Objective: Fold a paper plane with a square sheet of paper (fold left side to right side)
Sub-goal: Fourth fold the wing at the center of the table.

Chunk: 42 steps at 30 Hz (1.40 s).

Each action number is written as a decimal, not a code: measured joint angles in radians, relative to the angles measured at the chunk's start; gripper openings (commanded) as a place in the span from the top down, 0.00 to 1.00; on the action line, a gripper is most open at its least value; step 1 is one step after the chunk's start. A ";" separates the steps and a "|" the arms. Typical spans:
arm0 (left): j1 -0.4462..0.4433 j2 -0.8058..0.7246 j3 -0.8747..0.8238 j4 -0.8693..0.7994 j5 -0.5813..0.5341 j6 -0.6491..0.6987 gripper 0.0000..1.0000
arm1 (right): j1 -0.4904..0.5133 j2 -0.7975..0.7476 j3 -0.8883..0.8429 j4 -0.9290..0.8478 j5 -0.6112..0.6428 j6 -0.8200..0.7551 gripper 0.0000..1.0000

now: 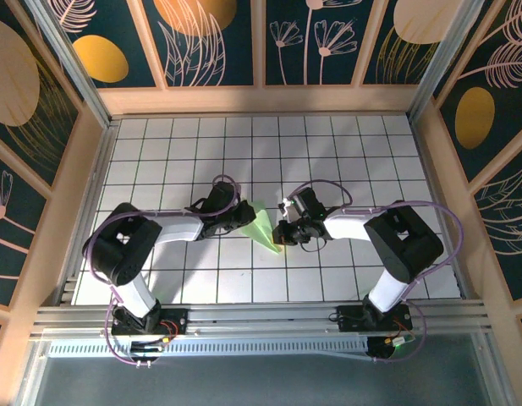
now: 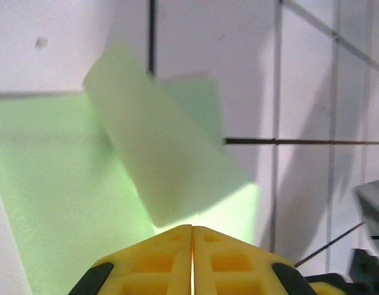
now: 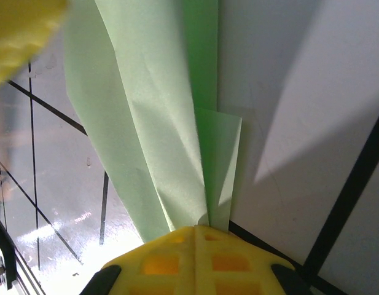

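Observation:
The pale green paper plane [image 1: 262, 225] lies mid-table as a narrow dart, wide end far-left, point near-right. My left gripper [image 1: 241, 212] is at its wide end. In the left wrist view the yellow jaws [image 2: 192, 228] are closed to a hairline slit at the paper's edge, and a folded flap [image 2: 168, 144] lifts up beyond them. My right gripper [image 1: 282, 231] is at the pointed end. Its jaws [image 3: 198, 229] are shut where the lengthwise folds of the paper [image 3: 152, 123] converge.
The white grid table [image 1: 370, 152] is boxed in by wooden walls [image 1: 261, 100] at the back and sides. An aluminium rail [image 1: 261, 320] runs along the near edge. A blurred yellow finger [image 3: 20, 27] of the other gripper shows in the right wrist view.

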 measured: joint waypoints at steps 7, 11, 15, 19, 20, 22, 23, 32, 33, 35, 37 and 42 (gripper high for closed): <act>-0.005 -0.068 -0.053 0.093 0.055 0.024 1.00 | 0.008 0.002 0.010 -0.016 0.015 0.000 1.00; -0.042 -0.041 -0.063 0.129 0.093 0.024 1.00 | 0.010 0.005 0.015 -0.024 0.018 0.000 1.00; -0.076 0.012 -0.063 0.170 0.121 0.018 1.00 | 0.011 0.009 0.023 -0.031 0.023 0.000 1.00; -0.078 0.066 -0.063 0.178 0.121 0.012 1.00 | 0.016 0.011 0.031 -0.042 0.034 0.000 1.00; -0.077 0.077 -0.063 0.178 0.121 0.012 1.00 | 0.016 0.011 0.033 -0.044 0.035 0.000 1.00; -0.078 0.089 -0.063 0.178 0.115 0.012 1.00 | 0.016 0.013 0.035 -0.047 0.037 0.000 1.00; -0.078 0.093 -0.063 0.178 0.113 0.012 1.00 | 0.016 0.013 0.036 -0.048 0.037 0.000 1.00; -0.078 0.113 -0.014 0.099 0.069 0.020 1.00 | 0.018 0.019 0.047 -0.057 0.045 -0.009 1.00; -0.079 0.113 -0.009 0.089 0.066 0.022 1.00 | 0.018 0.020 0.048 -0.057 0.045 -0.012 1.00; -0.079 0.116 0.000 0.074 0.061 0.025 1.00 | 0.019 0.021 0.053 -0.061 0.050 -0.018 1.00; -0.079 0.119 0.008 0.064 0.060 0.028 1.00 | 0.019 0.021 0.056 -0.065 0.052 -0.019 1.00; -0.079 0.124 0.019 0.052 0.055 0.032 1.00 | 0.019 0.021 0.062 -0.069 0.052 -0.019 1.00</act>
